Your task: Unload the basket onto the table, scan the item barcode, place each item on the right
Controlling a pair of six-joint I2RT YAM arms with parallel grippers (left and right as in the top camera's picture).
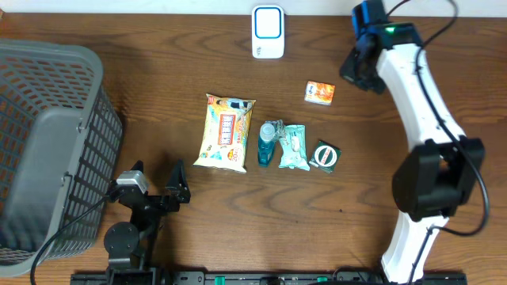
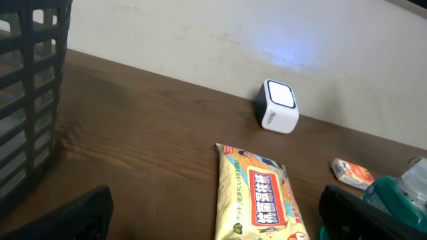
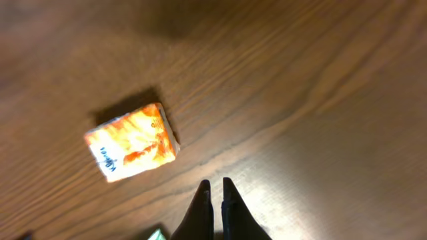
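A white barcode scanner (image 1: pixel 268 32) (image 2: pixel 277 107) stands at the table's back edge. A small orange box (image 1: pixel 320 93) (image 3: pixel 131 142) lies to its right, flat on the wood. My right gripper (image 1: pixel 354 70) (image 3: pixel 215 183) hovers just right of the box, shut and holding nothing. A yellow wipes pack (image 1: pixel 226 132) (image 2: pixel 260 193), a blue bottle (image 1: pixel 267 143) (image 2: pixel 400 190), a teal pack (image 1: pixel 293 147) and a dark green packet (image 1: pixel 325 155) lie in a row mid-table. My left gripper (image 1: pixel 156 170) (image 2: pixel 215 200) rests near the front edge, open and empty, facing the yellow pack.
A large grey mesh basket (image 1: pixel 47 142) (image 2: pixel 27 87) fills the left side of the table, close to the left arm. The right arm's white links (image 1: pixel 420 103) run along the right side from the front edge to the back.
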